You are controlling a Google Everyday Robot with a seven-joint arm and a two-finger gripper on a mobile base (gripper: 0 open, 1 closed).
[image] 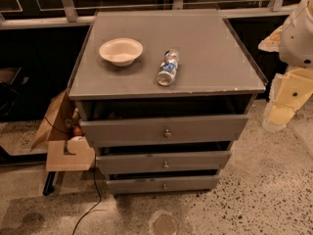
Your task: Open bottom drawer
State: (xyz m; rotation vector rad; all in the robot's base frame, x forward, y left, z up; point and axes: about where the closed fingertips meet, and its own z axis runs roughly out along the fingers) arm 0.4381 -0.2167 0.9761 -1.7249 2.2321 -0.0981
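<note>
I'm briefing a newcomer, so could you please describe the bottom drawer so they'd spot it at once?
Find the grey cabinet with a bowl and can on top, the gripper off to its right. Of its three knobbed drawers, the bottom drawer is the lowest, nearest the floor and narrowest-looking.

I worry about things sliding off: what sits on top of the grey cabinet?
A white bowl and a metal drink can lying on its side rest on the cabinet top. Anything under the bowl is covered. The gripper is at the right edge of view, off the cabinet.
</note>
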